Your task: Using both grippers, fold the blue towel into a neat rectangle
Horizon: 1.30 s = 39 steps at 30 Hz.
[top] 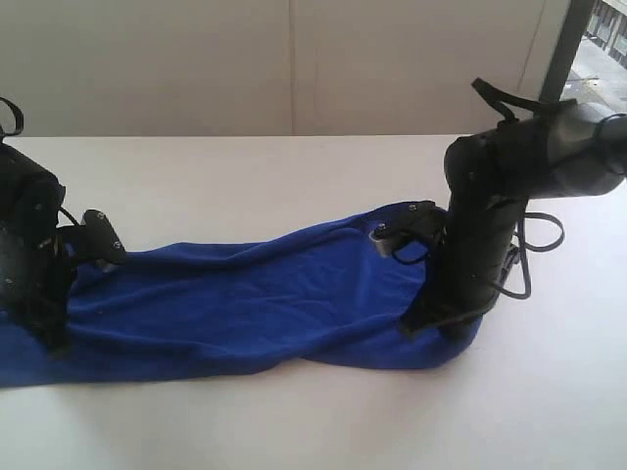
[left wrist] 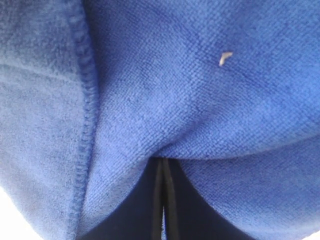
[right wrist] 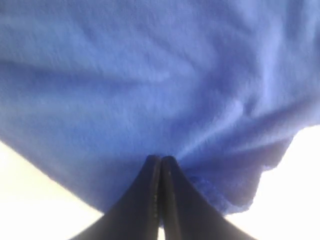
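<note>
The blue towel lies stretched lengthwise and rumpled across the white table. My left gripper comes down on its left end. My right gripper comes down on its right end, near the front corner. In the left wrist view the blue towel fills the frame with its stitched hem showing, and the left gripper is shut with cloth bunched over its tips. In the right wrist view the right gripper is shut, with folds of the blue towel running out from its tips.
The white table reaches past the towel at the front and back. A pale wall stands behind the table's far edge. A dark window frame rises at the back right. A pale fleck sits on the cloth.
</note>
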Available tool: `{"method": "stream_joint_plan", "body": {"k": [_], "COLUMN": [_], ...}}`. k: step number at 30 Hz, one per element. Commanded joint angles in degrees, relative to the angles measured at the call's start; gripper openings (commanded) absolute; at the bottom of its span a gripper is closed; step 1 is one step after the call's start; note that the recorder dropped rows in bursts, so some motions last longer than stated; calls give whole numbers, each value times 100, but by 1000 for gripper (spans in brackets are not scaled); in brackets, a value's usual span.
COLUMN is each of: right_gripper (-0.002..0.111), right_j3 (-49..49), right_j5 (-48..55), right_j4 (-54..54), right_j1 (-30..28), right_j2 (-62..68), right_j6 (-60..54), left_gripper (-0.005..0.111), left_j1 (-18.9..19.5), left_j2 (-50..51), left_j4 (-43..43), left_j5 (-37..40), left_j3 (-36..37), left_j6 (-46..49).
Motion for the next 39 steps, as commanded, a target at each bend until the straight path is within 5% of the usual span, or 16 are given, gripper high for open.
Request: {"method": "stream_joint_plan", "body": {"k": [1, 16, 39], "right_gripper": [1, 1, 1], "right_j3": [360, 689, 1069], "right_j5": [135, -826, -866], "right_j4": [-294, -299, -340], "right_j1": [-4, -4, -4], "right_j2": [-231, -835, -291], "right_j6": [294, 638, 671], "left_gripper": [0, 0, 0], "left_j1": [0, 0, 0], "left_j2": [2, 2, 2], "left_j4": [-163, -187, -158], "left_j5": [-26, -48, -93], "left_j3": [44, 44, 44], "left_j6": [-44, -44, -44]}}
